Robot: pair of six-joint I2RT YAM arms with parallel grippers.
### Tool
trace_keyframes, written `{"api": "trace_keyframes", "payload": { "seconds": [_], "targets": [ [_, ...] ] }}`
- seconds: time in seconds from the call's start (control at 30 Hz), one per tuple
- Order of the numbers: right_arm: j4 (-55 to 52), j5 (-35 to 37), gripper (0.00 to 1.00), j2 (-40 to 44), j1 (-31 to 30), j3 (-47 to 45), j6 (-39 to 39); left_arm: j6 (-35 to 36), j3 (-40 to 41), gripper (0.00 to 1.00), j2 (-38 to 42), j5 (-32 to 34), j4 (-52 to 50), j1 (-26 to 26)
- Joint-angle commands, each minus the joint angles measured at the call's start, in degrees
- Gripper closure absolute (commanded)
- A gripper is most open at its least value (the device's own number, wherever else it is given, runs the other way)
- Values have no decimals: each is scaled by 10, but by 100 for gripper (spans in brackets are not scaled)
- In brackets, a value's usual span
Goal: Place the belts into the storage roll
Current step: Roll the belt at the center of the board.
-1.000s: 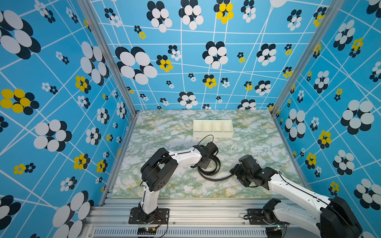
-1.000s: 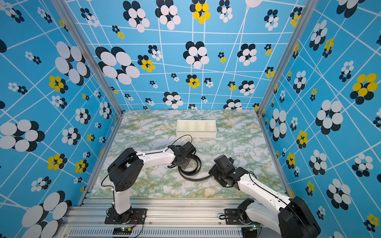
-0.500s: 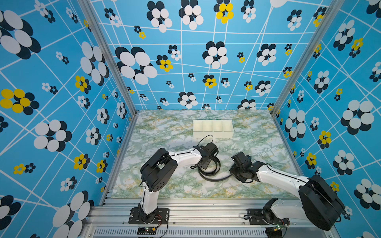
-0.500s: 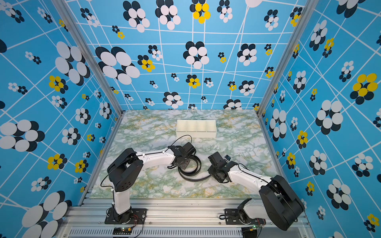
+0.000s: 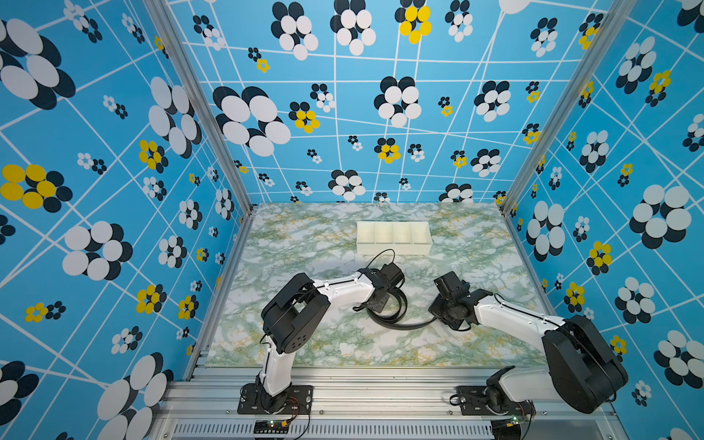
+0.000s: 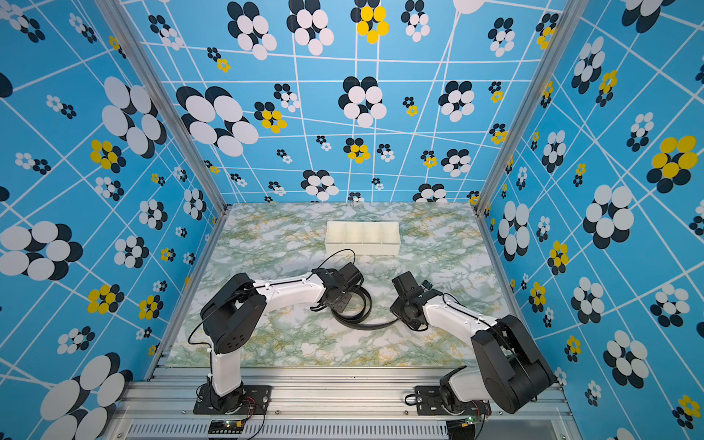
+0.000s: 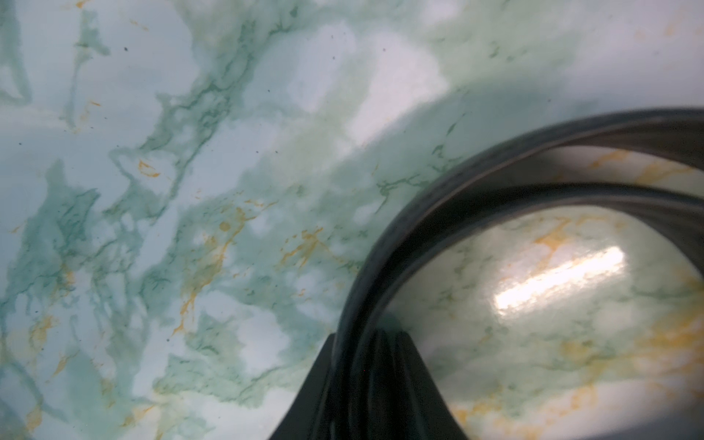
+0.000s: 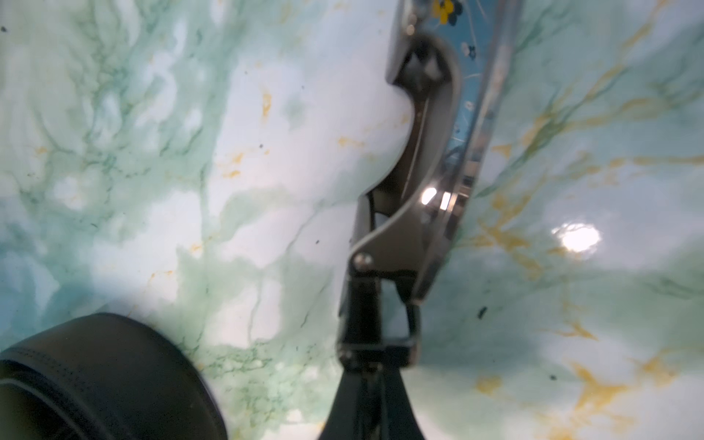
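The black belt [image 5: 415,325] lies in a loose coil on the marble table, in front of the white storage roll [image 5: 394,247], whose four compartments hold nothing. My left gripper [image 5: 381,301] sits on the coil's left side, fingers part open around two layers of strap [image 7: 419,213]. My right gripper [image 5: 434,316] is at the belt's free tail, shut on the buckle end. The metal buckle [image 8: 419,183] sticks out beyond the right gripper's fingertips [image 8: 371,377]. Both top views show the same layout: belt [image 6: 365,325], storage roll [image 6: 362,249], left gripper [image 6: 341,301], right gripper [image 6: 396,314].
Blue flowered walls enclose the table on three sides, with aluminium posts at the back corners. A thin black cable [image 5: 381,255] loops up from the left wrist toward the tray's front wall. Bare marble [image 5: 304,236] lies left of the tray.
The right gripper has moved slightly at the belt's tail and closed on the buckle end, its elbow swinging back to the right. The left arm and coil stay in place.
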State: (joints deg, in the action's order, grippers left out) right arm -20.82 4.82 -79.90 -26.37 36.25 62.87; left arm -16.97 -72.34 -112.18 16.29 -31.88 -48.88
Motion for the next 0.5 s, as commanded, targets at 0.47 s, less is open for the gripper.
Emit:
{"api": "trace_keyframes", "payload": {
  "seconds": [0.47],
  "targets": [
    [-75, 13, 100, 99, 72, -97, -41, 13, 50, 72, -79, -66, -63, 27]
  ]
}}
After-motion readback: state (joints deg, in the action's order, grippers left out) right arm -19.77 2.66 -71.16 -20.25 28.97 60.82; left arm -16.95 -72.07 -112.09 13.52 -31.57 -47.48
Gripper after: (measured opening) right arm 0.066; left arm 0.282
